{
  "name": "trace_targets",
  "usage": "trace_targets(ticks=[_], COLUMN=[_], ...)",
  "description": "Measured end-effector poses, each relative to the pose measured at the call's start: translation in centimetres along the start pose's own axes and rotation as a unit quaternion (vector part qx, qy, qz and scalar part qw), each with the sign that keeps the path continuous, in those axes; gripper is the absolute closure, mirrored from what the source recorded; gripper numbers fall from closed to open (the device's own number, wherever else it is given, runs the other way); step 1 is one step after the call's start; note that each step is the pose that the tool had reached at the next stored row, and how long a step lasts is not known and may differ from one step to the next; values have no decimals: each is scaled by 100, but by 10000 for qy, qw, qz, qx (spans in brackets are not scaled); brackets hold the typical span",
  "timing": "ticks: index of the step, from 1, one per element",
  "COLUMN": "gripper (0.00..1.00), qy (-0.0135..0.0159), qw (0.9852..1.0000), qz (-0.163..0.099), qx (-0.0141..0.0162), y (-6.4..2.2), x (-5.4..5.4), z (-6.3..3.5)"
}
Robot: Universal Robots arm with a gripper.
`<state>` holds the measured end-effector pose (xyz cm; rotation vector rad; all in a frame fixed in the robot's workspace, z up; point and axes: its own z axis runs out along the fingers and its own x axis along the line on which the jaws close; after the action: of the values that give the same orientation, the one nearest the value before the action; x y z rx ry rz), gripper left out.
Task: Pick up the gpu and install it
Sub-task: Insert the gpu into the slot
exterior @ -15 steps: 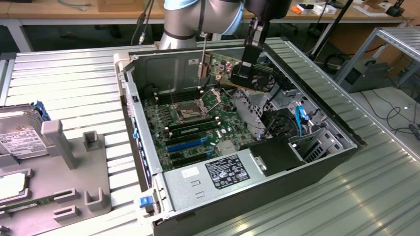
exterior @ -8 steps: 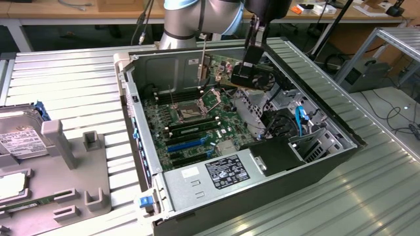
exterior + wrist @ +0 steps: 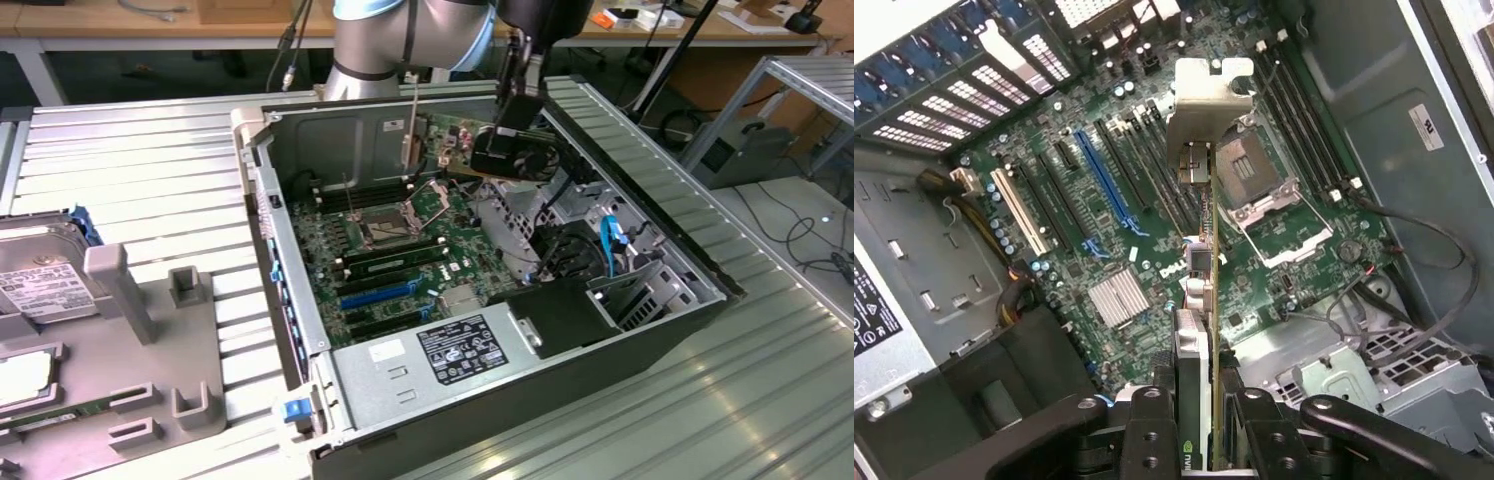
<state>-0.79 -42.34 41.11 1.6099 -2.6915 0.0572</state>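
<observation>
Plainly, the work surface is a ribbed silver metal tabletop (image 3: 147,170), with wooden desks (image 3: 120,25) and loose cables on the floor behind it. An open computer case (image 3: 334,135) lies on its side in the middle. A grey moulded holder (image 3: 160,350) and a silver hard drive (image 3: 34,285) with a white label sit well away from the fingers (image 3: 1149,430), toward the exterior view's left.

The fingers are clamped on the gpu (image 3: 1199,340), one on each flat face, so the card hangs edge-on between them. Its silver bracket (image 3: 1204,110) is at the end farthest from the fingers. In the exterior view the card is held in the air above the case's open side, clear of the motherboard (image 3: 400,250).

Seen from the wrist, the motherboard lies directly beneath the fingers and the card. The open processor socket (image 3: 1259,185) is under one side of the bracket, and the long blue slot (image 3: 1109,185) is off to the other side, apart from the card's edge.
</observation>
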Motion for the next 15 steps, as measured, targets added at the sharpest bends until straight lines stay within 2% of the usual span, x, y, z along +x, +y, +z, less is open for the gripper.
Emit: trace_targets(ticks=[8, 15], gripper=[73, 73], qy=[-16, -28], qw=[9986, 9952], qz=[-530, -978], qx=[12, 22], y=[0, 0], x=[0, 0], z=[1, 0])
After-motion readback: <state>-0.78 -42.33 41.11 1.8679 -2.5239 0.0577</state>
